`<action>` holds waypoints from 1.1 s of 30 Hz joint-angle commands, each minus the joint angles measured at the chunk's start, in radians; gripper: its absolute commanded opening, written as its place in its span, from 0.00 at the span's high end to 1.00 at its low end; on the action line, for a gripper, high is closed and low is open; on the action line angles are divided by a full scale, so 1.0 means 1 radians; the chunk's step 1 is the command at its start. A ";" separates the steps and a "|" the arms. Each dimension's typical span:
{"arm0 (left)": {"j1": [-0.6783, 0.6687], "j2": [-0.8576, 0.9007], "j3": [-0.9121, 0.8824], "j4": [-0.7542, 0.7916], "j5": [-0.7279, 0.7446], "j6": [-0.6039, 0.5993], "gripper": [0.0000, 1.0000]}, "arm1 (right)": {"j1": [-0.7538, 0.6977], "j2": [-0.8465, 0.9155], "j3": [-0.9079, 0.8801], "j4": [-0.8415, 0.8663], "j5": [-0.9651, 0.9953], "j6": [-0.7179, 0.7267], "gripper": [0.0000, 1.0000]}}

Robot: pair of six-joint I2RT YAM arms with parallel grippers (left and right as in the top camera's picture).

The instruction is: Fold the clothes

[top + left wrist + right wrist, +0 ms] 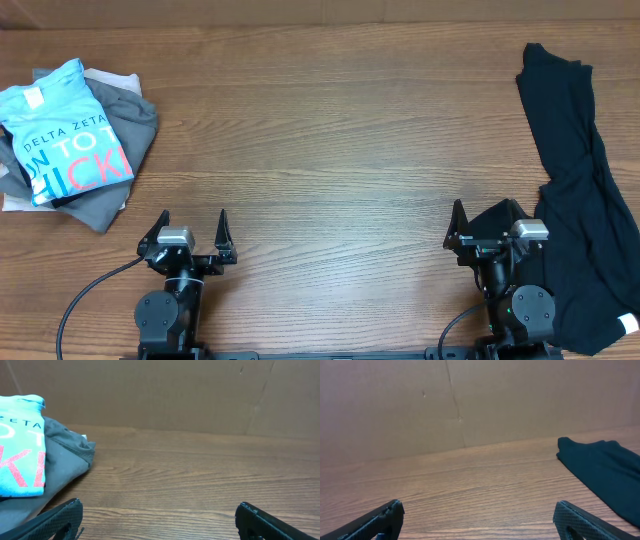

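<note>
Wooden table (320, 150); white tag (627, 322) overhead only

The left gripper (193, 216) and right gripper (487, 214) are black, with pointy fingers (222, 226), silver blocks (175, 237) and thin black cables (80, 298).

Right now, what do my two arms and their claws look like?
Both arms are black with round joint housings. The left claw and right claw have pointed black fingers and a silver-grey block behind them. A thin black cable loops from each base.
</note>
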 commanded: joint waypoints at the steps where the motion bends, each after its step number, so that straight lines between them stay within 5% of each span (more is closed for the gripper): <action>1: 0.002 -0.004 -0.004 0.000 0.012 0.008 0.00 | -0.004 -0.007 -0.010 0.006 0.003 -0.003 0.00; 11: 0.002 -0.004 -0.004 0.004 0.045 -0.016 0.00 | -0.004 -0.007 -0.005 0.055 0.003 0.030 0.00; 20: 0.001 -0.001 0.123 -0.142 0.052 -0.023 0.00 | -0.004 0.031 0.158 -0.194 0.111 0.124 0.00; 25: 0.001 0.063 0.253 -0.297 0.052 -0.023 0.00 | -0.004 0.174 0.282 -0.288 0.137 0.190 0.00; 33: 0.001 0.351 0.485 -0.504 0.077 -0.023 0.00 | -0.004 0.631 0.544 -0.475 0.138 0.190 0.00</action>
